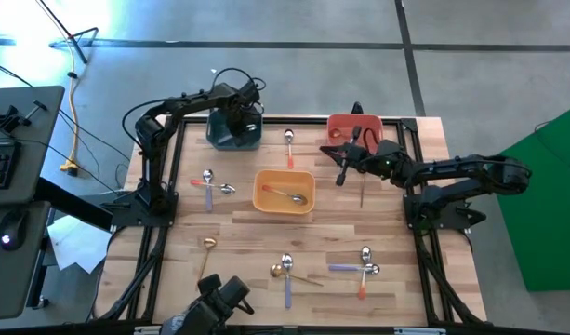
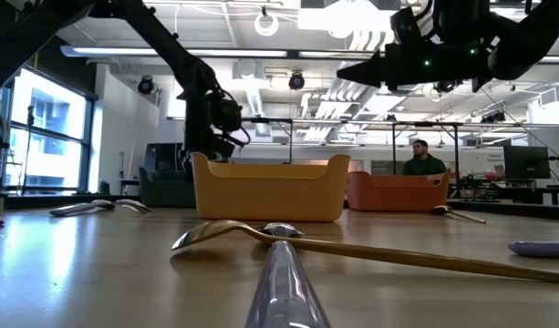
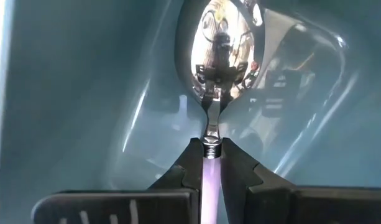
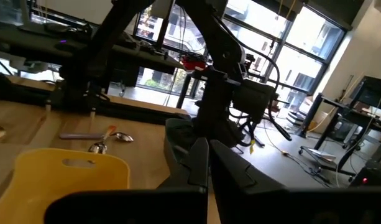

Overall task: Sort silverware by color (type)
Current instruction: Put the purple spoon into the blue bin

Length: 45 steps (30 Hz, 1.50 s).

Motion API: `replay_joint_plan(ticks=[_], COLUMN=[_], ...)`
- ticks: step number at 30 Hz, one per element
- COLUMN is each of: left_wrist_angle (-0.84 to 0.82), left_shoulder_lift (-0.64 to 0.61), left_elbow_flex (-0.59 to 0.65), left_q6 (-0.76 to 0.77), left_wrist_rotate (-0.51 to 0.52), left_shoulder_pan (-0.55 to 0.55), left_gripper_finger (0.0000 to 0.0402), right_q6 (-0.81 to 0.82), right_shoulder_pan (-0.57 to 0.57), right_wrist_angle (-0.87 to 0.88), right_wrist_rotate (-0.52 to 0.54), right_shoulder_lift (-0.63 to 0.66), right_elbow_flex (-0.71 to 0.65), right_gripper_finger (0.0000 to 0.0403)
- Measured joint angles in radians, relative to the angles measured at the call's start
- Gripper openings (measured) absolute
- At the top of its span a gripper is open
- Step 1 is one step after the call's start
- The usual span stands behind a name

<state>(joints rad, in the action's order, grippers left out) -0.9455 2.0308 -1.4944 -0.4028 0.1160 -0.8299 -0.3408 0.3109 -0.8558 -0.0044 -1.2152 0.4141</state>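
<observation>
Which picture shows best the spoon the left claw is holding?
The left wrist view: the spoon fills it, its lavender handle pinched in the left claw, inside the teal bin. From above, the arm hides it. The low and right wrist views don't show it.

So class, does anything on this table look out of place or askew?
Nothing looks damaged or spilled. Unsorted spoons lie crossed near the front edge, and the left gripper holds a lavender-handled spoon inside the teal bin.

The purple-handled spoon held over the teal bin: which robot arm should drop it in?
The left. Its left gripper is shut on the purple-handled spoon, already inside the teal bin. The right gripper hangs by the red bin, farther off.
</observation>
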Motion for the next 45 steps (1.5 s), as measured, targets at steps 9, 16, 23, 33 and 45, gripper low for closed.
replay_joint_plan(ticks=[9, 16, 23, 33, 45], left_wrist_angle=[0.007, -0.003, 0.027, 0.475, 1.161], left_shoulder_lift=[0.000, -0.016, -0.171, -0.575, -0.923], left_elbow_flex=[0.051, 0.071, 0.082, 0.479, 0.998], left_q6=[0.037, 0.044, 0.090, 0.154, 0.231], left_wrist_rotate=[-0.008, 0.007, -0.012, -0.082, -0.151], left_shoulder_pan=[-0.003, 0.000, 0.002, 0.113, 0.328], left_gripper_finger=[0.0042, 0.0118, 0.0124, 0.0071, 0.0035], right_q6=[0.011, 0.010, 0.003, 0.000, 0.101], right_shoulder_pan=[-0.033, -0.031, -0.030, -0.030, -0.030], right_wrist_angle=[0.007, 0.004, -0.002, -0.002, 0.042], right_wrist_rotate=[0.000, 0.001, 0.001, 0.054, 0.057], right_shoulder_lift=[0.000, 0.000, 0.000, 0.000, 0.000], right_elbow_flex=[0.000, 0.000, 0.000, 0.000, 0.000], right_gripper_finger=[0.0000, 0.0000, 0.0000, 0.0000, 0.0000])
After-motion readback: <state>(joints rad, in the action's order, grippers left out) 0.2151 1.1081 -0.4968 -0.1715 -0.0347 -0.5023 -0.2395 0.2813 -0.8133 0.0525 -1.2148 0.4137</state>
